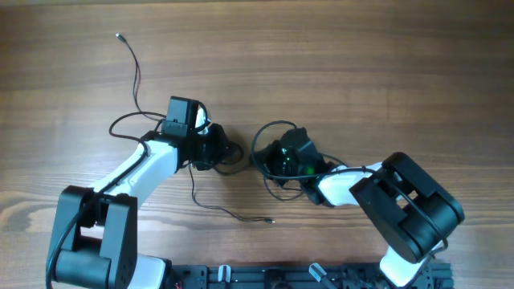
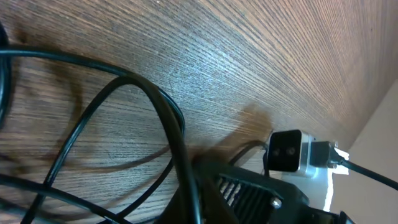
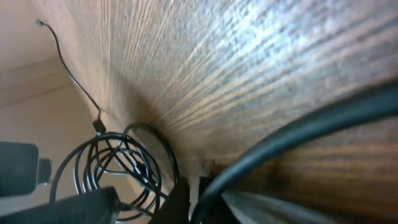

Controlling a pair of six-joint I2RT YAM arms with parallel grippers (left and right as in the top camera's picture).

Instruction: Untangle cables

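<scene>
The cables are thin black wires bunched in a small knot (image 1: pixel 235 152) between my two grippers. One strand (image 1: pixel 136 76) runs to the far left and ends in a tiny plug (image 1: pixel 118 35). Another strand (image 1: pixel 233 213) trails toward the front. My left gripper (image 1: pixel 217 150) sits at the knot's left side, and in the left wrist view (image 2: pixel 198 182) it is shut on a wire (image 2: pixel 177 134). My right gripper (image 1: pixel 273 160) is at the knot's right side. In the right wrist view (image 3: pixel 193 191) it is shut on a wire (image 3: pixel 298 129), with looped wires (image 3: pixel 118 163) beyond.
Wooden table (image 1: pixel 361 64) all round. The right arm's wrist camera (image 2: pixel 287 151) shows close in the left wrist view. The arm bases and a black rail (image 1: pixel 265 277) stand along the front edge.
</scene>
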